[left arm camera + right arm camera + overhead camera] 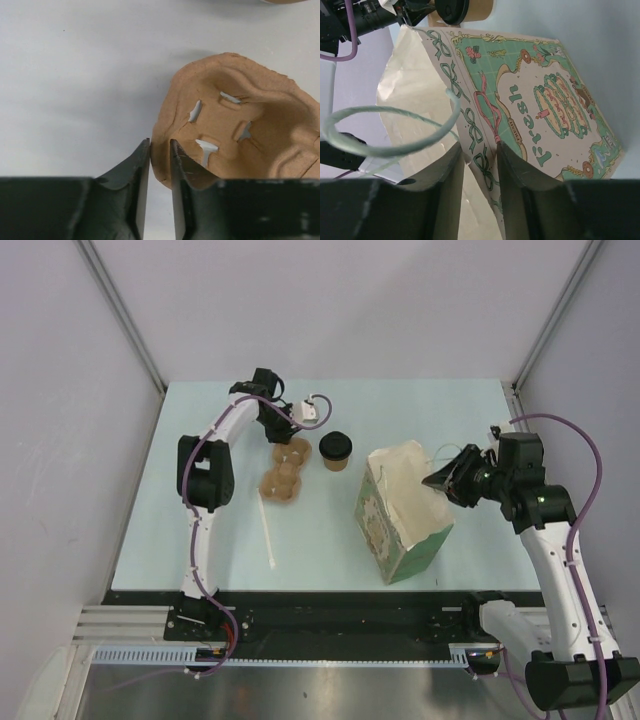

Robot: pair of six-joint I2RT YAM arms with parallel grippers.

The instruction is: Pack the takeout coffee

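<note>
From above, the bag (pixel 400 515) is seen on the table (pixel 200 540) right of centre, its mouth open and its cream inside shown. The cup (pixel 335 449), lid on, is stood on the table between bag and carrier (pixel 285 470) — just beside the carrier, in neither of its wells. A stick (pixel 268 530) is laid at the carrier's near side. The left arm is reached far forward with its elbow raised, and the left gripper (pixel 280 433) is turned down at the carrier's far end. The right arm is bent inward, with the right gripper (pixel 430 480) set at the bag's right rim.

In the left wrist view a detail hidden from above is given: the carrier's rim is seen between the fingers (pixel 137 170), which are set narrow. Whether it is pinched cannot be told.

In the right wrist view the fingers (pixel 512 170) are parted a little, with the bag's printed wall between them. A string handle (pixel 395 137) is looped before the mouth, and the cup's lid is glimpsed past the bag's far edge.
</note>
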